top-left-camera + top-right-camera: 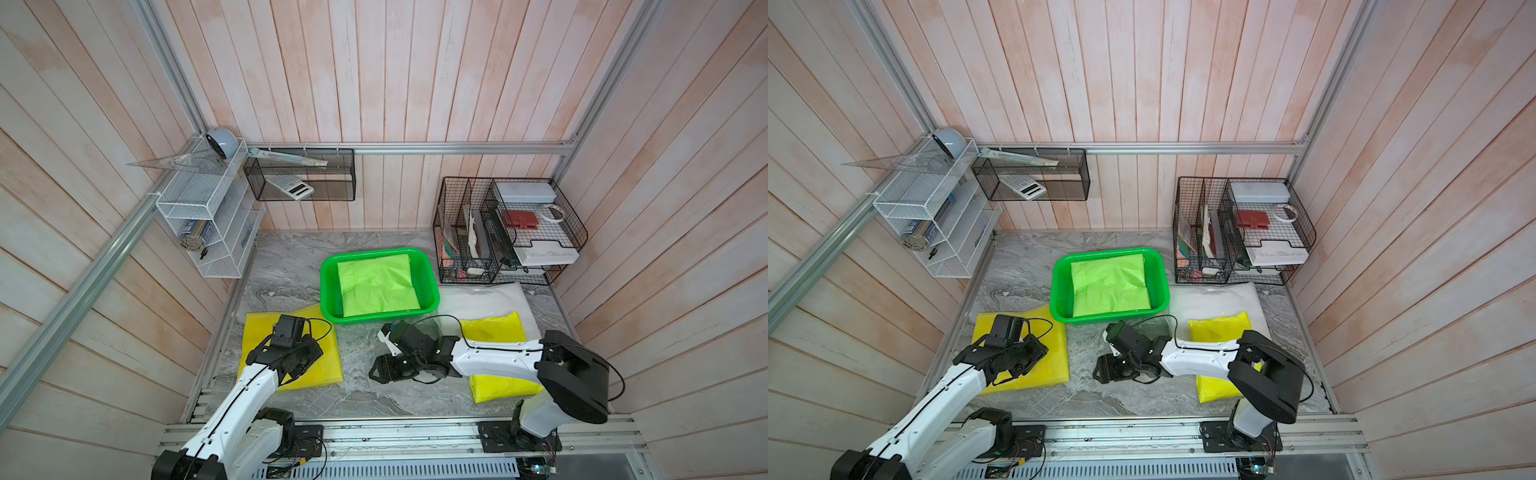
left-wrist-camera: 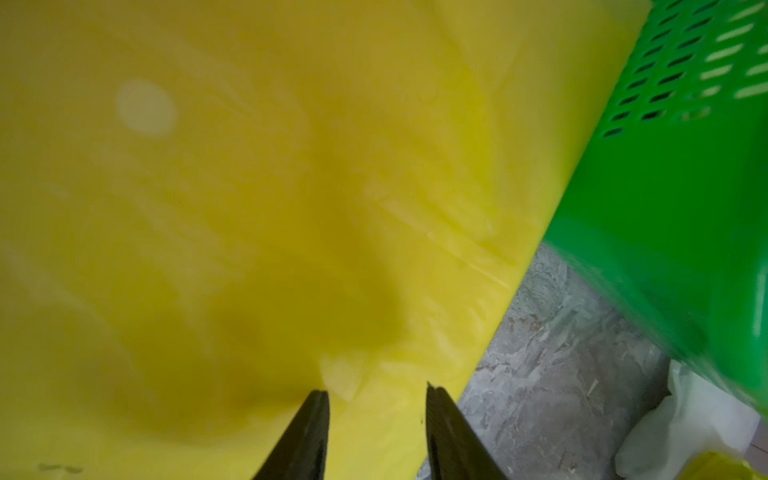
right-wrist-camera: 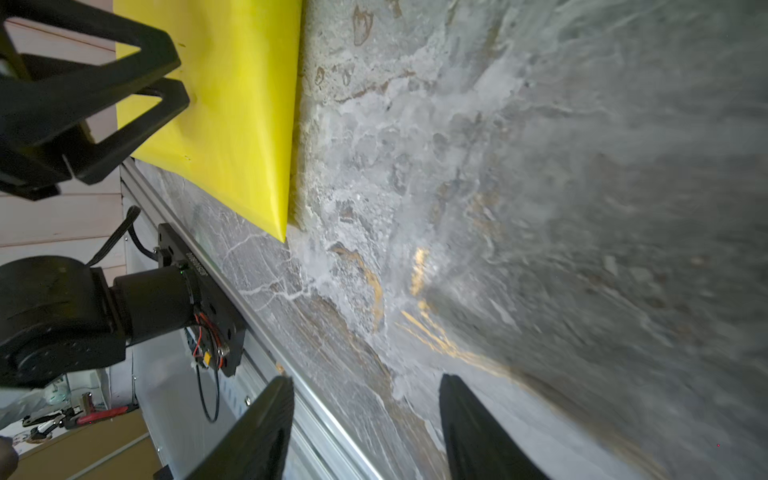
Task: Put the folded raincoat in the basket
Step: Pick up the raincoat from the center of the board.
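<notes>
The green basket (image 1: 325, 286) (image 1: 1055, 286) (image 2: 665, 208) stands mid-table and holds a light green folded raincoat (image 1: 378, 286) (image 1: 1111, 286). Left of it lies a yellow folded raincoat (image 1: 257, 332) (image 1: 1054, 357) (image 2: 249, 166) (image 3: 232, 104). My left gripper (image 1: 299, 359) (image 2: 378, 390) hangs open just over it near its edge, with nothing between the jaws. A second yellow folded raincoat (image 1: 494, 328) (image 1: 1217, 328) lies at the right, partly under my right arm. My right gripper (image 1: 380, 370) (image 1: 1106, 370) (image 3: 365, 378) is open over bare marble, holding nothing.
A white folded raincoat (image 1: 486, 299) (image 2: 685, 424) lies behind the right yellow one. A black wire organiser (image 1: 507, 232) stands at the back right. A white wire shelf (image 1: 208, 216) and a black mesh bin (image 1: 299, 174) hang on the walls. An aluminium rail (image 1: 395, 432) bounds the front.
</notes>
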Available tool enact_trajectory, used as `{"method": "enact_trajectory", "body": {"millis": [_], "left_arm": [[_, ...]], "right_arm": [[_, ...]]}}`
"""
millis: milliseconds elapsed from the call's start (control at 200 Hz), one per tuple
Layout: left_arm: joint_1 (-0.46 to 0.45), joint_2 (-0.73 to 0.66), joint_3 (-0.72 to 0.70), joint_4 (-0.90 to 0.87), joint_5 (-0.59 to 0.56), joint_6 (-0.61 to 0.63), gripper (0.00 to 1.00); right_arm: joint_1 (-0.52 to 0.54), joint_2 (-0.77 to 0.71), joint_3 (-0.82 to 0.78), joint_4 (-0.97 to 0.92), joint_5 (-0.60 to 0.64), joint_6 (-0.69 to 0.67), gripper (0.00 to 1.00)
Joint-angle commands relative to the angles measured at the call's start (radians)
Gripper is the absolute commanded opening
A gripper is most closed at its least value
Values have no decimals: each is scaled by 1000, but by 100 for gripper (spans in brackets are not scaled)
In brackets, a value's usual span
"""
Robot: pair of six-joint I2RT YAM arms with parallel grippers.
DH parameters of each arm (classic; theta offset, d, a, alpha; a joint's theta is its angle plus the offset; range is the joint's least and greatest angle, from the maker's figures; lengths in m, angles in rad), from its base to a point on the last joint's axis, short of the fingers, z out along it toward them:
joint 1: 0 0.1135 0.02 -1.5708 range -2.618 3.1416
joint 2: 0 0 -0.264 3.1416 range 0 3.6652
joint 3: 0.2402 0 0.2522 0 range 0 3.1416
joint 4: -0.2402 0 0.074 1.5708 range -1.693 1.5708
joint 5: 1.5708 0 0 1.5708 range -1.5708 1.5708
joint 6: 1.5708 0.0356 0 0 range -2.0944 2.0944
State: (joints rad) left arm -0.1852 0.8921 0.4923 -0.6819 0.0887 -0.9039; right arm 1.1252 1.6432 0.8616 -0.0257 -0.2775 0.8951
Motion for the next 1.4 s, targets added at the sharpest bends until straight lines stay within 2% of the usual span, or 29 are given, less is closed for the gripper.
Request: {"method": "enact_trajectory", "body": {"millis": [0, 160, 280, 430, 575, 715, 770, 900, 975, 1110, 1250, 1395], "left_arm": [[3, -63, 10, -89, -134, -40, 42], [28, -87, 69, -161, -257, -68, 42], [122, -65, 141, -192, -310, -30, 43], [329, -28, 189, -145, -177, 62, 44], [499, 83, 225, -114, -88, 123, 44], [674, 149, 223, -38, 44, 120, 47], [712, 164, 229, -7, 53, 115, 49], [736, 237, 298, 37, -3, 180, 57], [736, 288, 332, 64, -33, 220, 70], [737, 373, 371, 103, -53, 277, 74], [718, 408, 344, 254, -36, 359, 79], [688, 485, 353, 292, -31, 415, 81]], "right_arm": [[28, 72, 79, 126, 78, 82, 62], [49, 215, 159, 192, 58, 150, 63], [69, 301, 224, 193, 38, 161, 63], [78, 371, 269, 205, 29, 158, 64], [78, 402, 286, 205, 43, 173, 63], [77, 429, 293, 250, 28, 187, 60], [78, 438, 296, 255, 23, 189, 59], [78, 445, 293, 258, 9, 194, 58], [77, 443, 289, 255, 3, 193, 57], [76, 450, 292, 227, -13, 186, 57], [76, 452, 290, 220, -17, 188, 57], [77, 464, 307, 194, -37, 177, 57]]}}
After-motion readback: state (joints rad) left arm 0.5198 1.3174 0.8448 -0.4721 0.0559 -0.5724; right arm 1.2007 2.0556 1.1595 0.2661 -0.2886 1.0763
